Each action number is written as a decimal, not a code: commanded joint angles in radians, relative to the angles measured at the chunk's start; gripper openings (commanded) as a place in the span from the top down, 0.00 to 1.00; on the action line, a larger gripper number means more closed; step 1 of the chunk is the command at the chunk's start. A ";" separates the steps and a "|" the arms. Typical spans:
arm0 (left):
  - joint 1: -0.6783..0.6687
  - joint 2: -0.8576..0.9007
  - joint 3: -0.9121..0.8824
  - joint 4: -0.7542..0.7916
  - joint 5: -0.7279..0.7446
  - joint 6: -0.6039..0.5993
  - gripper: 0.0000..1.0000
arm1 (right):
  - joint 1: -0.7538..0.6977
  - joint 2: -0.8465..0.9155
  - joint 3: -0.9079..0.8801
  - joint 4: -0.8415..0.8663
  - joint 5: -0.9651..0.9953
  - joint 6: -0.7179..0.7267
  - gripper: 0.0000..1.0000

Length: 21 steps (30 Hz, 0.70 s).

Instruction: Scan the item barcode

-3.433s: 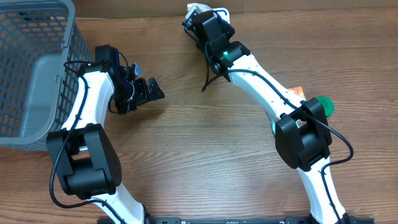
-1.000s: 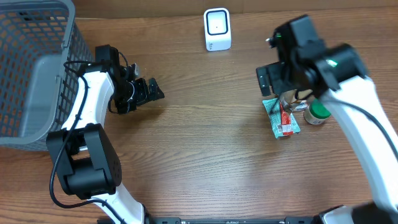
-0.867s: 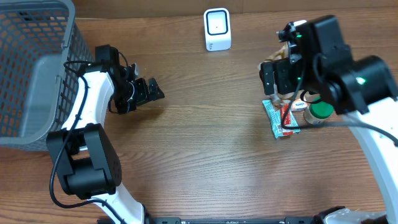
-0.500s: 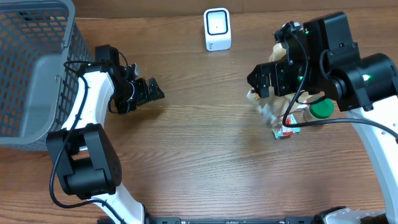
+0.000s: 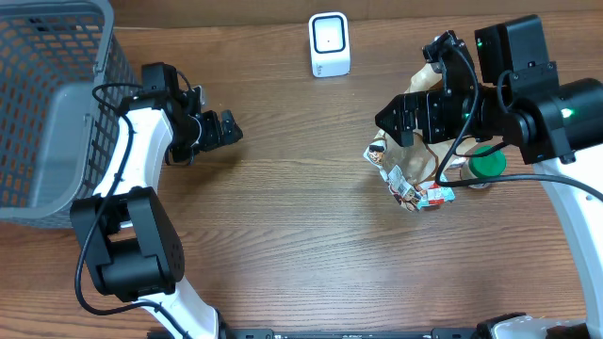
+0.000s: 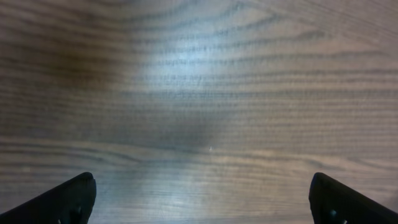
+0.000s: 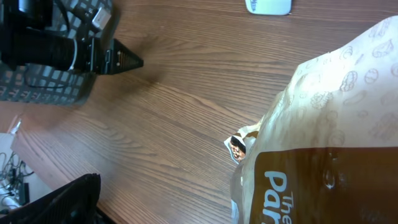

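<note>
A tan and brown paper bag (image 5: 417, 151) shows under my right gripper (image 5: 407, 127). In the right wrist view the bag (image 7: 323, 124) fills the right side, close to the camera. It hides one finger, and the other finger (image 7: 68, 199) stands well clear of its edge, so the right gripper (image 7: 205, 202) is open. A colourful flat packet (image 5: 407, 191) lies just beneath the bag on the wood. The white scanner (image 5: 329, 43) stands at the table's back middle. My left gripper (image 5: 219, 129) is open over bare wood (image 6: 202, 202), far to the left.
A grey mesh basket (image 5: 38, 104) fills the far left. A green-capped bottle (image 5: 487, 166) stands to the right of the bag, partly behind my right arm. In the right wrist view the scanner (image 7: 268, 6) shows at the top edge and the basket (image 7: 50, 87) at the left.
My right gripper has swung right from near the scanner. The tan bag now shows under it and the packet has stayed in place. The left gripper has shifted slightly.
</note>
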 commanded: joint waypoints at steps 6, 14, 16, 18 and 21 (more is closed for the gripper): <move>-0.004 -0.026 0.003 -0.056 0.607 0.294 0.00 | -0.004 -0.006 0.001 0.015 -0.136 -0.005 0.00; -0.079 -0.026 0.003 -0.179 0.932 0.575 0.00 | -0.004 -0.006 0.001 0.064 -0.293 -0.012 0.00; -0.114 -0.026 0.003 -0.221 0.962 0.663 0.00 | -0.004 -0.006 0.001 0.073 -0.295 -0.012 0.00; -0.159 -0.026 0.003 -0.262 0.990 0.742 0.00 | -0.004 -0.006 0.001 0.083 -0.300 -0.011 0.00; -0.227 -0.026 0.003 -0.273 1.023 0.787 0.00 | -0.004 -0.006 0.001 0.098 -0.332 -0.011 0.00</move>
